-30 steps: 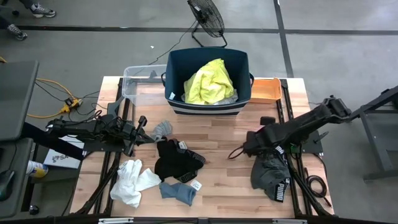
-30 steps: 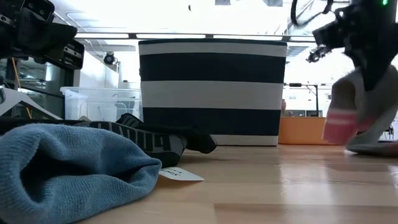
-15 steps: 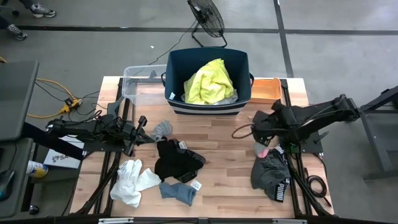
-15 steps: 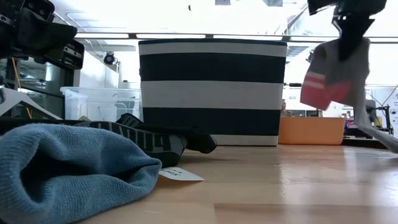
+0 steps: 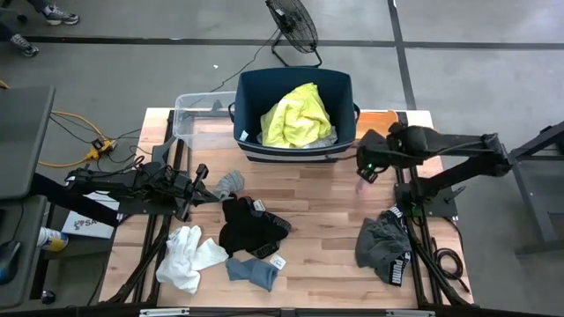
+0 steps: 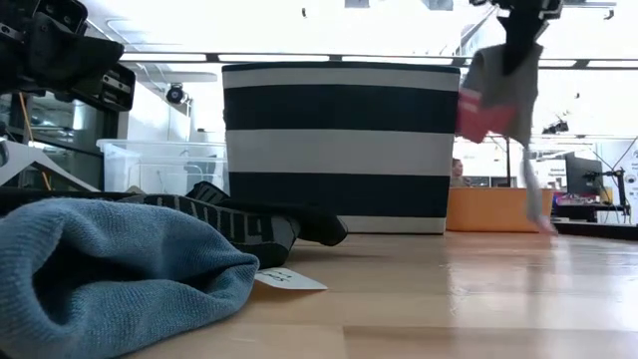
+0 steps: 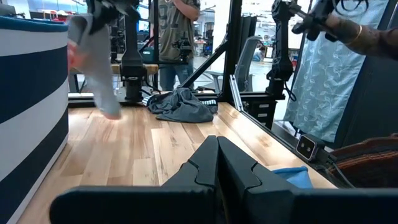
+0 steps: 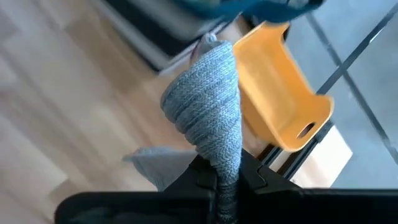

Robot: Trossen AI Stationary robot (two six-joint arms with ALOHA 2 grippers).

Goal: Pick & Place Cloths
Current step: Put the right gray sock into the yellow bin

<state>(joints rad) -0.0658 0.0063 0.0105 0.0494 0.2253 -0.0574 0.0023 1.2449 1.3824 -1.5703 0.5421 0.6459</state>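
— What's the right gripper (image 5: 368, 167) got?

— A grey sock with a pink toe (image 6: 495, 92), pinched tight and dangling above the surface (image 5: 326, 198), just beside the navy tub (image 5: 256, 97) and the orange tray (image 5: 379, 128).

— And the left gripper (image 5: 199, 183)?

— Closed on nothing, parked by the grey sock (image 5: 230, 183). The yellow shirt (image 5: 298, 115) lies in the tub.

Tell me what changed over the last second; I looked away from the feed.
The right gripper, shut on a grey sock with a pink patch, lifted it off the dark grey shorts and swung toward the navy tub. The left gripper, the shorts and the other cloths stayed put.
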